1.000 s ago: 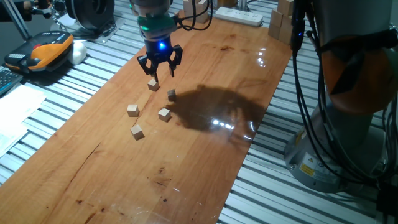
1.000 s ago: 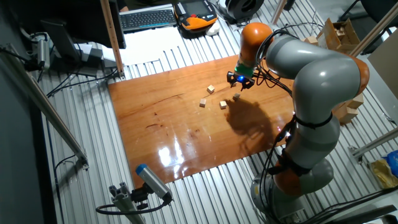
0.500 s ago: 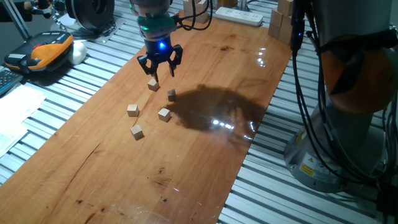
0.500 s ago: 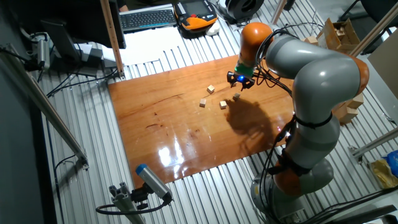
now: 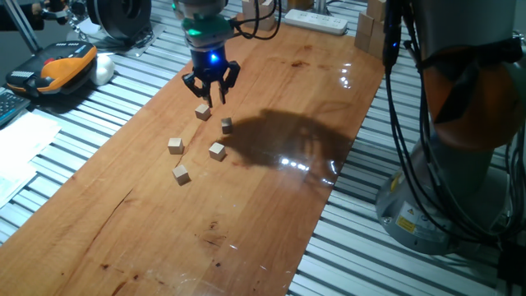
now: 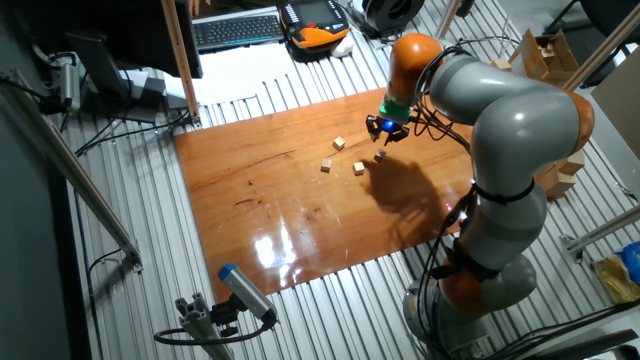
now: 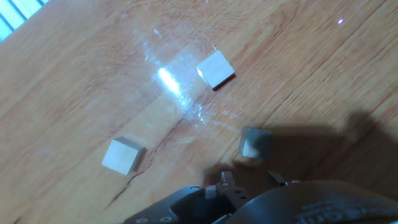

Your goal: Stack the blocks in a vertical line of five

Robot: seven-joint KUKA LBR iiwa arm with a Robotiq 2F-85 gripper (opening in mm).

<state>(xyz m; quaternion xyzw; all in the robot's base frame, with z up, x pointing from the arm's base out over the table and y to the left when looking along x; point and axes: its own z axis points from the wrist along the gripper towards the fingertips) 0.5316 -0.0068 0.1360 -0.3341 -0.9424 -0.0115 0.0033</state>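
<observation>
Hand view looks down on a glossy wooden tabletop (image 7: 74, 81) with three small pale cubes on it: one cube (image 7: 216, 68) toward the top beside a bright glare spot, a second cube (image 7: 123, 155) lower left, and a third cube (image 7: 255, 144) lying in shadow just above the dark body of the hand at the bottom edge. None of the three touches another, and the fingertips themselves show at the bottom edge of this view. One fixed view shows the gripper (image 5: 211, 92) pointing down over the far part of the board, with a blue light glowing on the wrist above it; its fingers (image 5: 198, 88) are spread apart with nothing between them, and they hang well above the blocks without touching them. Five blocks lie loose on the board, all single and flat on the wood, none stacked: the one under the fingers, another (image 5: 227, 125) a little nearer the camera and to the right at the edge of the arm's shadow, a third (image 5: 217, 150) below that, a fourth (image 5: 175, 145) to the left, and a fifth (image 5: 181, 173) nearest the camera. They are near each other but apart. The other fixed view shows the grey and orange arm (image 6: 500, 120) bent over the table from the right side, the hand above the same loose scatter of blocks.
</observation>
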